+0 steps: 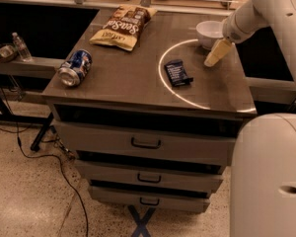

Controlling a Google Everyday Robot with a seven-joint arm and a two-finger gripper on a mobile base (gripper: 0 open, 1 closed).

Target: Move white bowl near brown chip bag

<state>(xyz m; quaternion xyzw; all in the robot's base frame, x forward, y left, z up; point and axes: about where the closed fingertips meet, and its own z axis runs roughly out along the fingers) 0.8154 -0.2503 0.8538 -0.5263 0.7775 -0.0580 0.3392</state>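
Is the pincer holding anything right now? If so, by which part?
Nothing visibly held. The pincer hangs at the near rim of the white bowl, which sits on the cabinet top.
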